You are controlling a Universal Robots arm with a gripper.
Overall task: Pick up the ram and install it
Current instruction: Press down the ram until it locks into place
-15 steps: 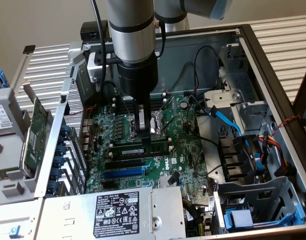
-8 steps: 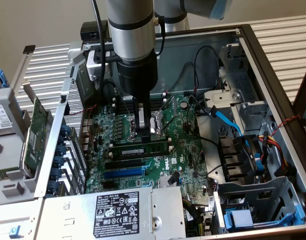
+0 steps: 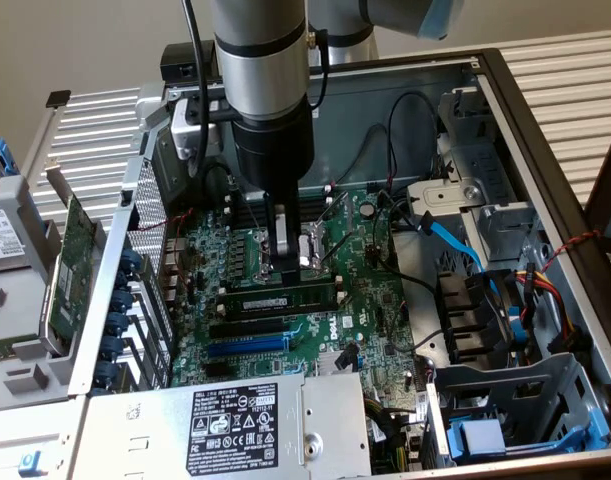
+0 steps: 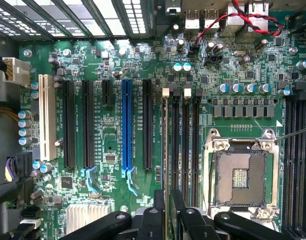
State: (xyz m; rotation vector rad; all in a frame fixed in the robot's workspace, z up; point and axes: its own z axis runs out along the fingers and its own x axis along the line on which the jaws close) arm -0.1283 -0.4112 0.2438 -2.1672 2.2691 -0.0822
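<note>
The ram (image 3: 280, 300) is a long narrow green stick with black chips. It stands on its edge along the memory slot nearest the expansion slots, inside the open computer case. My gripper (image 3: 285, 270) hangs straight down over its middle. In the wrist view the ram (image 4: 166, 150) shows edge-on as a thin line running up from between my black fingers (image 4: 151, 220). The gripper (image 4: 168, 217) is slightly open around that edge. I cannot tell whether the stick is pressed fully into the slot.
The bare CPU socket (image 4: 240, 175) lies just beside the memory slots. A blue expansion slot (image 4: 125, 125) and black ones lie on the other side. The power supply (image 3: 235, 420), a blue cable (image 3: 455, 245) and the drive cage (image 3: 515, 400) crowd the case.
</note>
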